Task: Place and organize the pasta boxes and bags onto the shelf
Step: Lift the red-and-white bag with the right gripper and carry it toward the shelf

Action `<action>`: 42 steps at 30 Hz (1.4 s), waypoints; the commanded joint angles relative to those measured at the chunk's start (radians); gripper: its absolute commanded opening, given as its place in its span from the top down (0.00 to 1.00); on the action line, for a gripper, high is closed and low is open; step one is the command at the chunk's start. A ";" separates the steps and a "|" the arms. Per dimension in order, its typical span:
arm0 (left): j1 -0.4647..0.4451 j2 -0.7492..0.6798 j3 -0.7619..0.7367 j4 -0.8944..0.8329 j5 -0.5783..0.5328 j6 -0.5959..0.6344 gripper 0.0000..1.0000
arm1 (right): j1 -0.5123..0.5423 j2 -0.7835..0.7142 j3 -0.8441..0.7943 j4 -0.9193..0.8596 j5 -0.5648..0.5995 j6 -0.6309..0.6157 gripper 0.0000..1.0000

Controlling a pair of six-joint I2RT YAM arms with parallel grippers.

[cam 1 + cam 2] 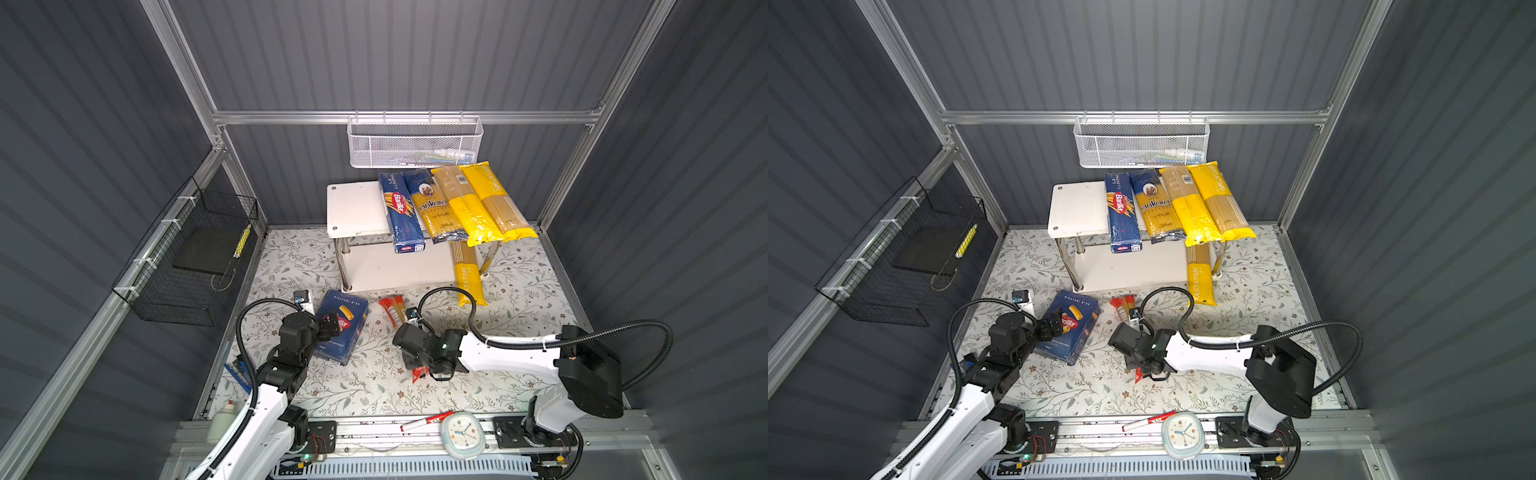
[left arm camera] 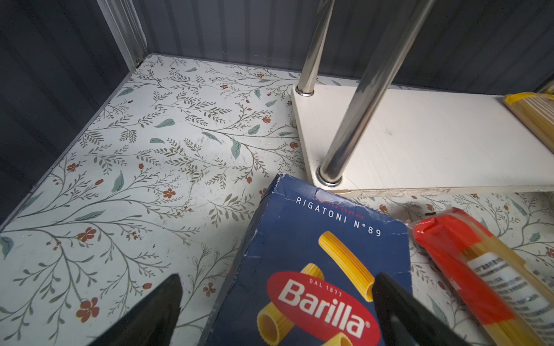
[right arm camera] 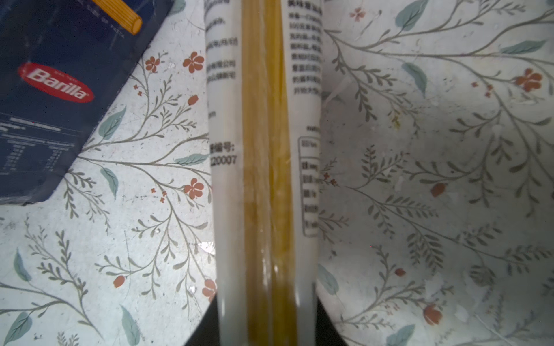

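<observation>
While right tool [image 3: 265, 332] clamps red-ended bag [image 3: 263, 134] | axis toward shelf [image 1: 353, 208] | left tool [image 2: 275, 299] agape

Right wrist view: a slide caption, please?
Right tool closed on the clear spaghetti bag, rigatoni box lying apart on the floral table.

Top views, stereo pair: high over the near edge, angled down toward the back wall [image 1: 395, 62]; distant, wide; both cover the whole floral surface [image 1: 374, 386] and shelf [image 1: 353, 208].
Left wrist view: low, close, facing the shelf's lower board over the rigatoni box [image 2: 299, 239].
Right wrist view: very close, looking down along the red-ended bag [image 3: 263, 149].
Both wrist views share box and bag.
</observation>
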 commanded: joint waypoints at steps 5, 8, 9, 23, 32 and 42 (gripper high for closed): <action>0.000 -0.005 -0.008 0.007 0.001 0.018 0.00 | -0.005 -0.127 -0.030 0.105 0.122 -0.033 1.00; 0.000 0.008 -0.003 0.010 0.005 0.019 0.01 | -0.005 -0.158 -0.029 0.080 0.149 -0.041 1.00; 0.000 0.011 -0.003 0.010 0.007 0.021 0.00 | -0.006 -0.169 -0.032 0.074 0.159 -0.042 1.00; 0.000 -0.031 -0.018 0.005 0.003 0.018 0.00 | -0.098 -0.251 -0.048 0.037 0.167 -0.074 1.00; 0.000 -0.012 -0.012 0.007 0.005 0.018 0.00 | -0.146 -0.262 -0.028 0.018 0.179 -0.101 1.00; -0.001 -0.019 -0.014 0.007 0.004 0.018 0.00 | -0.228 -0.264 0.002 0.056 0.153 -0.171 0.99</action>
